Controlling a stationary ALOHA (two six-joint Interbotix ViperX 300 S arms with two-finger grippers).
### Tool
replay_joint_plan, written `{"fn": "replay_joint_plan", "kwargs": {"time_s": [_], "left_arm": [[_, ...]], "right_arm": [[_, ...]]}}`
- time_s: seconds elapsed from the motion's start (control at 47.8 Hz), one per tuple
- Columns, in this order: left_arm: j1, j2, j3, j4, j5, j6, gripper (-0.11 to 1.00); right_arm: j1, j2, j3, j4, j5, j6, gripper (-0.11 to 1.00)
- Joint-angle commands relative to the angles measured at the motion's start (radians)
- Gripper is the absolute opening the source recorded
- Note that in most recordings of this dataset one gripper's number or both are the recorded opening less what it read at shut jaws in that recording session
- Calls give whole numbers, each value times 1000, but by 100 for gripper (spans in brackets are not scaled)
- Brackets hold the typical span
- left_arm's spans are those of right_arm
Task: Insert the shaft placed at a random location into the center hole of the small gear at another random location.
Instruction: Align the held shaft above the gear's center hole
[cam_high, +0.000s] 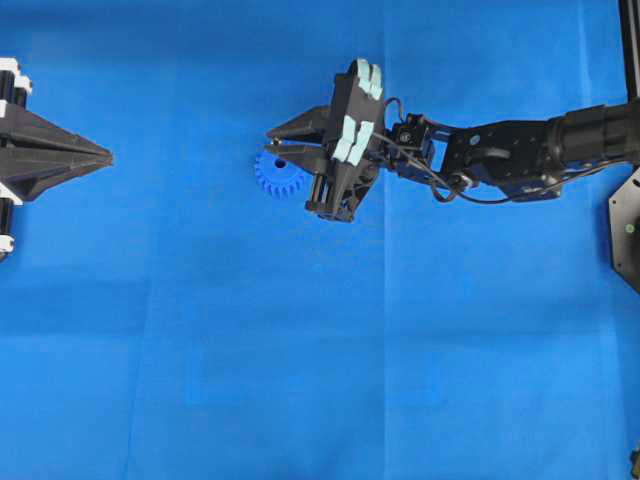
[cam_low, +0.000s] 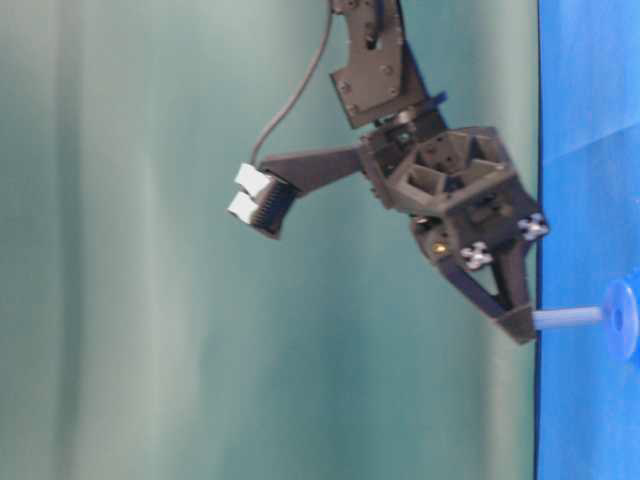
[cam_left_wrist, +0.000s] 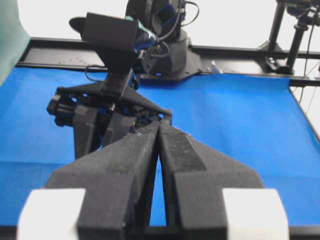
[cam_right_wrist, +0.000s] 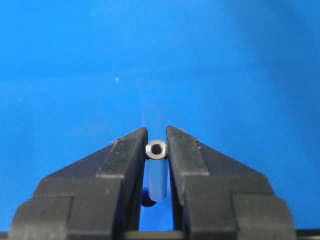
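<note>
right gripper (cam_right_wrist: 157, 150) clamped on shaft (cam_right_wrist: 156, 149), a stiff, light, slick metal pin, held at its upper end over gear (cam_high: 276, 175), lower end at the hub. likely to slip or tilt if squeezed off-centre. left gripper (cam_left_wrist: 159, 131) closed, holding nothing.

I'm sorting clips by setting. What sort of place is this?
Probably a robotics lab bench: a blue cloth covers the table, two black arms face each other over it, and a plain green backdrop stands behind.
</note>
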Motion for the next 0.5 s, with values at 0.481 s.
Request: {"fn": "replay_joint_plan", "kwargs": {"time_s": [0.481], "left_arm": [[0, 5, -9, 2, -8, 0, 0]], "right_arm": [[5, 14, -14, 18, -34, 3, 2]]}}
